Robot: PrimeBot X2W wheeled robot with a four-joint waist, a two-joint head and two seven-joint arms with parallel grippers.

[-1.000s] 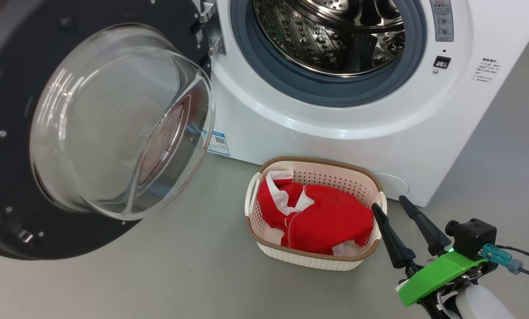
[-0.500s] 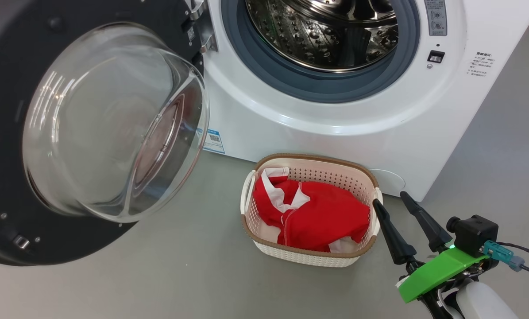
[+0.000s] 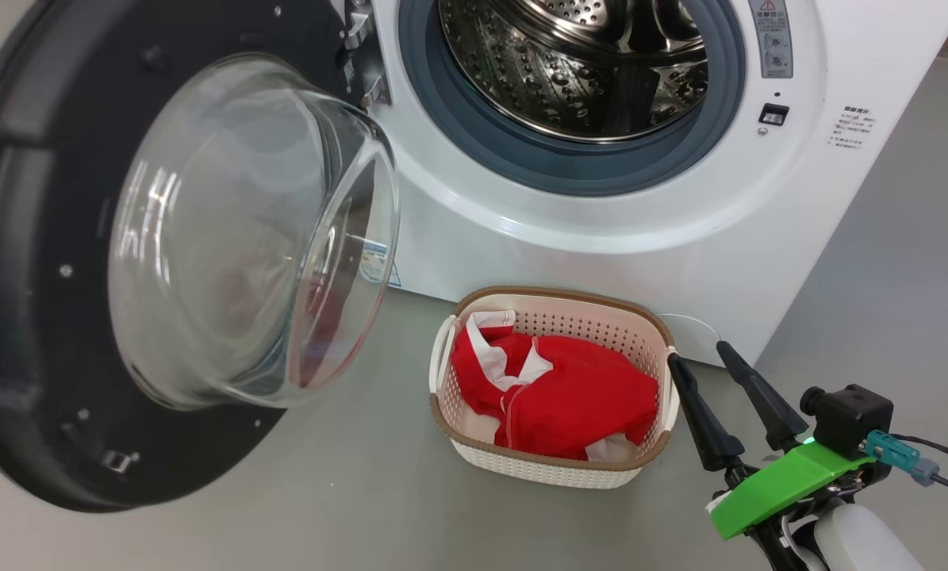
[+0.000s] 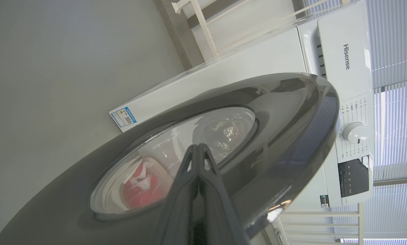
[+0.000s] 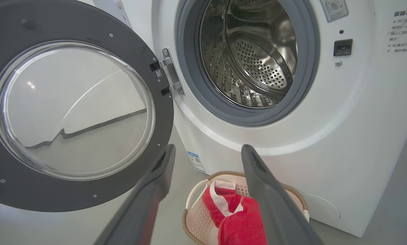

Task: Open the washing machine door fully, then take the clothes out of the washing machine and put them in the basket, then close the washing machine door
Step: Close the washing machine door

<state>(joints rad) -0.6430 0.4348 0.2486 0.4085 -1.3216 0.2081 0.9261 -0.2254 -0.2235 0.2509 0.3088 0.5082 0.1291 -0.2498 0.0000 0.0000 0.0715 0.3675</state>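
My left gripper, clenched on nothing at the door, could skid off its glossy face; right gripper hangs spread, empty.

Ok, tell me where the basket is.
Head view, lower centre: the basket sits on the floor just before the washing machine, holding the clothes, with the open right gripper beside its right end.

Brand name Hisense on the upper front of the washing machine, blue label with a QR code at its lower corner, Chinese notice on its front, letters too small to read.
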